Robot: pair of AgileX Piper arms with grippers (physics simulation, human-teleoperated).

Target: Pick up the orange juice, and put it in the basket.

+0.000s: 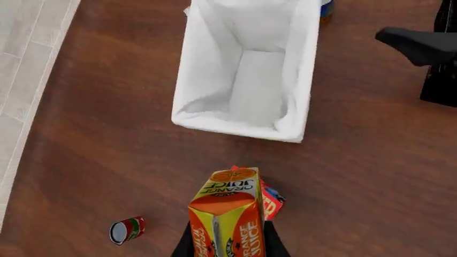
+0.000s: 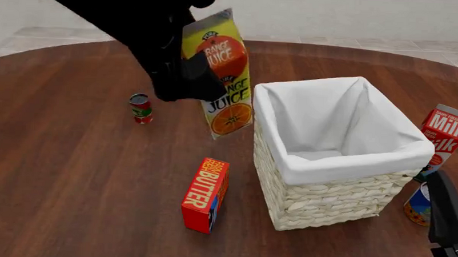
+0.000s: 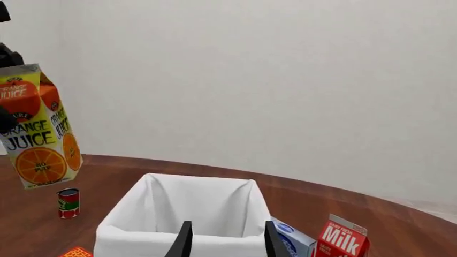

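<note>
The orange juice [image 2: 219, 71], a tall yellow gable-top carton, hangs tilted in the air just left of the basket [image 2: 326, 200] and above its rim level. My left gripper [image 2: 187, 78] is shut on the carton's side. In the left wrist view the orange juice [image 1: 227, 206] sits between the black fingers [image 1: 187, 247], with the white-lined basket [image 1: 236, 128] ahead of it. My right gripper [image 3: 228, 243] is open and holds nothing, low at the basket's near right side. From there the orange juice [image 3: 39, 134] shows high up beside the basket [image 3: 121, 233].
A red butter box [image 2: 205, 194] lies on the table below the carton. A small red can [image 2: 141, 108] stands to the left. A milk carton [image 2: 446, 133] and a blue-and-white container [image 2: 418, 206] stand right of the basket, by my right arm [image 2: 448, 227].
</note>
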